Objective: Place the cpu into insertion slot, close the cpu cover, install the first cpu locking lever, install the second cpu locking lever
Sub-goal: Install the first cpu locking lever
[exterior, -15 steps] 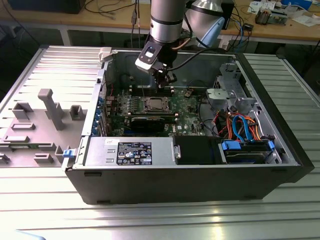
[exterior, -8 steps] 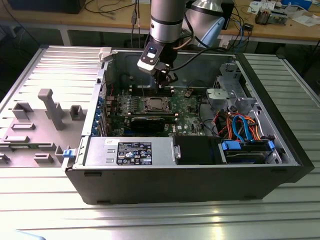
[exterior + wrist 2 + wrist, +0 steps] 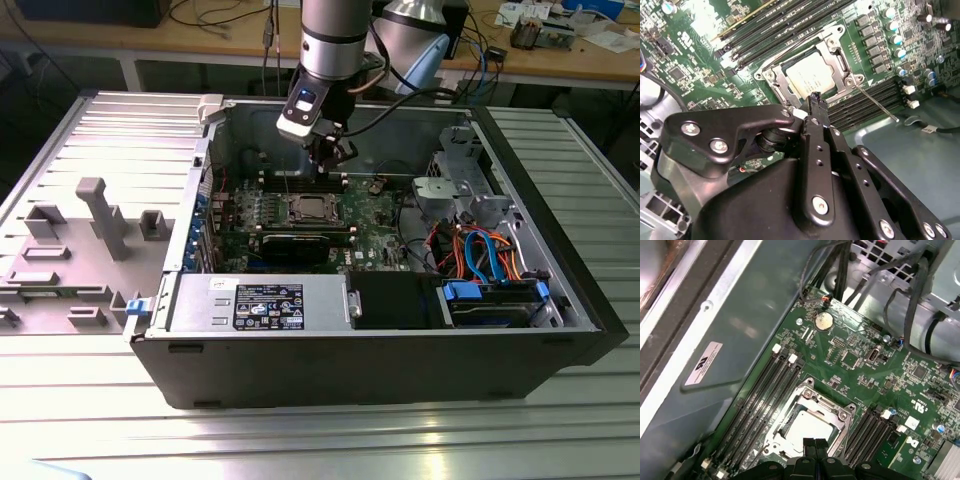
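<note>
The cpu (image 3: 810, 75) lies flat in the insertion slot (image 3: 771, 76) on the green board, its pale metal top showing through the window of the cpu cover (image 3: 838, 59), which lies down over it. A thin locking lever (image 3: 878, 103) sticks out loose from one corner of the socket. Another runs along the socket's side by the memory slots. My gripper (image 3: 817, 101) hangs just above the socket's edge, shut with nothing between its fingers. The exterior view has the gripper (image 3: 325, 167) over the board just behind the cpu (image 3: 308, 210). In the first wrist view the fingertips (image 3: 810, 444) touch above the cpu (image 3: 807, 426).
The open computer case (image 3: 400, 370) lies on a ribbed metal table. Black memory slots (image 3: 765, 385) flank the socket. A power supply (image 3: 260, 303) lies along the near side, with drive bays and coloured cables (image 3: 480, 255) at the exterior view's right. A grey fixture (image 3: 100, 215) stands outside at the left.
</note>
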